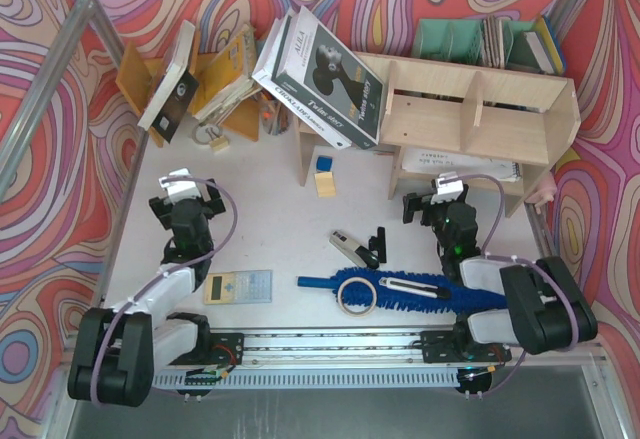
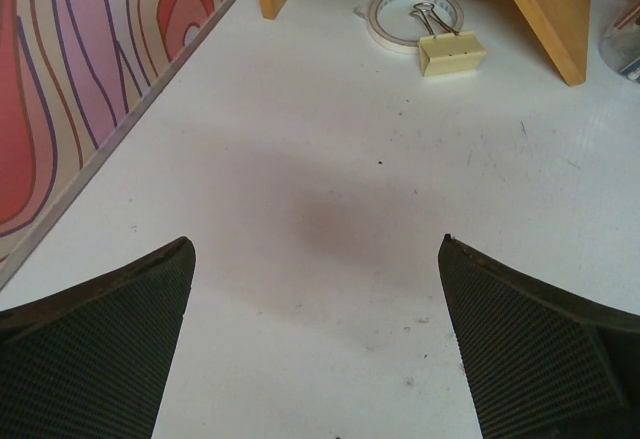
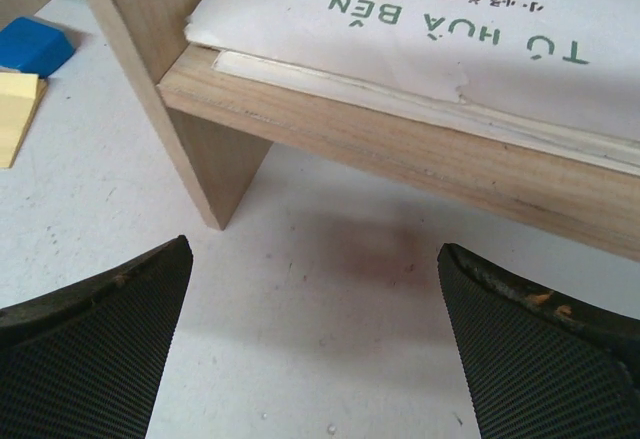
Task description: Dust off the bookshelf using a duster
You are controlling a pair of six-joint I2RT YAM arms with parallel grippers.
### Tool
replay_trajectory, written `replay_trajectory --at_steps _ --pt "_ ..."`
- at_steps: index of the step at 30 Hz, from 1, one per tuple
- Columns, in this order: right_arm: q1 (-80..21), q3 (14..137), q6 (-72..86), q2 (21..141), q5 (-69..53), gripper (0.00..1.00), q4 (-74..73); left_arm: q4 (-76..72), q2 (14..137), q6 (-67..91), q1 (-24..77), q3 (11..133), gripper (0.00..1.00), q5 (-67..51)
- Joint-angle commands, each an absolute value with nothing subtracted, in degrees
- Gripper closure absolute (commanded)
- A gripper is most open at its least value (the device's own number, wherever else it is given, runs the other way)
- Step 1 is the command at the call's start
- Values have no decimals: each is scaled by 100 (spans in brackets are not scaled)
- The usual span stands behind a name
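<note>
Duster [image 1: 450, 294], bright blue and fluffy, lies flat on the white table [image 1: 280, 224] near the front edge. Its thin handle points left and its head reaches to the base of the right arm. Neither arm touches it. A roll of tape [image 1: 341, 301] rests on the duster near the handle end, and a black-and-silver utility knife [image 1: 410, 287] lies along its fluff.

Bookshelf [image 1: 440, 114], pale plywood with 2 tiers and upright dividers, stands at the far right of the table. A large black-and-white book [image 1: 325, 79] leans against its left end. A white booklet [image 3: 450, 29] with green print lies flat in the lower tier. A blue block [image 1: 323, 162] and a yellow block [image 1: 325, 182] sit beside the left upright.

Left gripper [image 1: 188, 194], jaws spread wide and holding nothing, hovers over bare table at the left. Its wrist view shows a second tape ring [image 2: 385, 29] and a cream binder clip [image 2: 452, 54] ahead, between the feet of an orange-brown rack [image 2: 545, 9].

Right gripper [image 1: 437, 199], jaws likewise wide apart and empty, faces the lower board of the bookshelf [image 3: 400, 149] at close range, without contact.

A calculator [image 1: 238, 286] lies near the left arm, and a green file holder [image 1: 450, 39] stands behind the bookshelf.
</note>
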State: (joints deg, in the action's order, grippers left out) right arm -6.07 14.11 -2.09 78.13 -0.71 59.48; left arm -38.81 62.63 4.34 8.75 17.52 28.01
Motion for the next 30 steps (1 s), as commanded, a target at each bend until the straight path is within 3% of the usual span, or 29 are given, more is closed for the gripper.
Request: replay_trajectory --at_steps 1,14,26,30 --pt "-798 1206 -123 7328 124 1 5588 -3620 5989 652 938 1674 2 2955" --pt "-1178 962 -13 5155 -76 1 3813 -1950 4519 1600 1116 1700 2 3389" --pt "-1194 1905 875 3610 -1266 1 2111 82 2970 2695 1125 2335 1 3157" --pt "-1187 2579 1545 3585 -1472 1 1439 700 2773 3380 1125 2680 2 3069"
